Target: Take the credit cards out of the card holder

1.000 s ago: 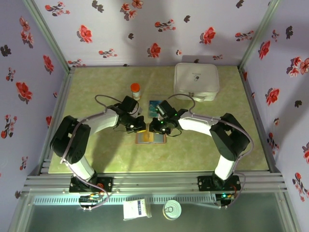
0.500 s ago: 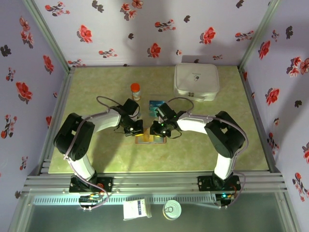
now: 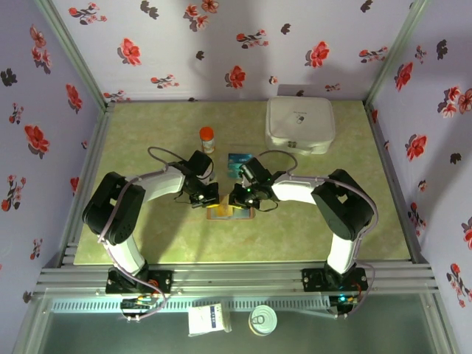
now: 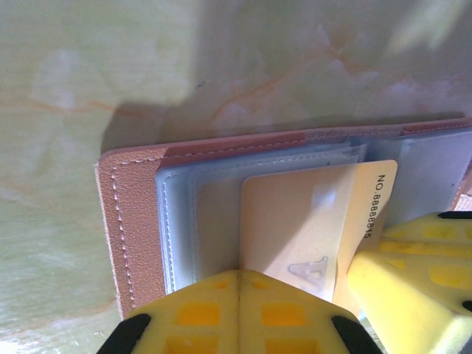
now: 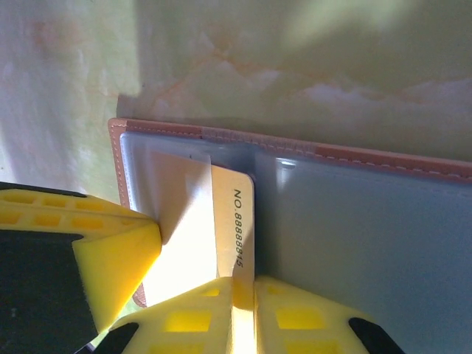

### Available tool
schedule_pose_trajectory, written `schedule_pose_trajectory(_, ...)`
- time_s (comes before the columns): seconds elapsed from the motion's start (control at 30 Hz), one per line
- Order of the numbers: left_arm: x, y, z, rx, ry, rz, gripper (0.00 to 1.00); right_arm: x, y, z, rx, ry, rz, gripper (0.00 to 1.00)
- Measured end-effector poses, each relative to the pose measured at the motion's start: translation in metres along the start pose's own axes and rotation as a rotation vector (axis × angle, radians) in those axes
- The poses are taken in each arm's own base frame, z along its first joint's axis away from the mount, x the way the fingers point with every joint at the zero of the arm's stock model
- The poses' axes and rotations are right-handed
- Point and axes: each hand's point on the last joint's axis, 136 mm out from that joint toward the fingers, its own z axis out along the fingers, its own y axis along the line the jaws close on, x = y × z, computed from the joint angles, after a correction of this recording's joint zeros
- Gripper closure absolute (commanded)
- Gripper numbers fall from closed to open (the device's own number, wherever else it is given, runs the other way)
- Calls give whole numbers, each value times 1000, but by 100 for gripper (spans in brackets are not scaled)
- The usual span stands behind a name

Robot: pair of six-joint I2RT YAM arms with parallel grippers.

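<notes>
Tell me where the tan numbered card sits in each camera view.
Top external: tan card, a small patch mid-table, on the card holder.
Left wrist: card centre-right, partly under a clear sleeve.
Right wrist: card left of centre, number along its right edge.
Shared landmark: the card holder's stitched brown edge.

Two matching builds, left arm [image 3: 158, 184] and right arm [image 3: 302, 190]: smooth white rounded link shells set between black joint housings. Bulky black shoulder blocks above slim white uprights, on black bases [image 3: 140, 281] bolted to a ribbed aluminium rail. Small green light by the right mount. Thin grey cable [image 3: 156, 150] arching off each forearm into a black wrist head. Left gripper [image 4: 238, 317] tipped in bright yellow moulded fingers, gridded with shallow square pockets, black cut-outs at the corners. Right gripper [image 5: 243, 317] in the same yellow waffle pattern over black backing.
</notes>
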Motion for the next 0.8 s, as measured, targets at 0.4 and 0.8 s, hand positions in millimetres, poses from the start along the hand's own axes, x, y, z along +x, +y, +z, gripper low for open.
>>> schedule_pose_trajectory(0.4,0,0,0,-1,0,0,100,-1,3,-16,-20,-33,-7,95)
schedule_pose_trajectory(0.8,0,0,0,2,-1,1,100,6,-13,-47,113,-70,-10,95)
